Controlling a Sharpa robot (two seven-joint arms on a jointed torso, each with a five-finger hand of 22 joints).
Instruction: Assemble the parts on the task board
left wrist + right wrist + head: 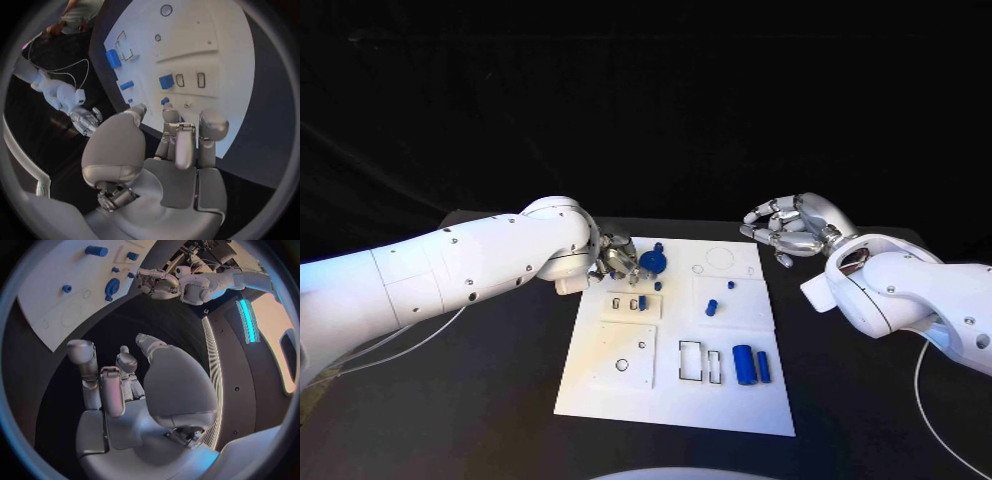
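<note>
With both my left hand (620,260) and right hand (788,228) released, I'd pinch the light, rigid blue plastic cylinder (744,365) near the white task board's (610,395) near edge by its sides.

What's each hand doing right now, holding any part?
Left hand: open, holding nothing, at the task board's far left edge beside a round blue part.
Right hand: open, fingers loosely curled, holding nothing, off the board's far right corner.

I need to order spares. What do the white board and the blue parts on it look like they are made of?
The board looks like matte white plastic or painted sheet: flat, even, no glare. The blue parts, such as the two bars, look like matte moulded or printed plastic, uniform in colour; the exact material can't be told.
</note>
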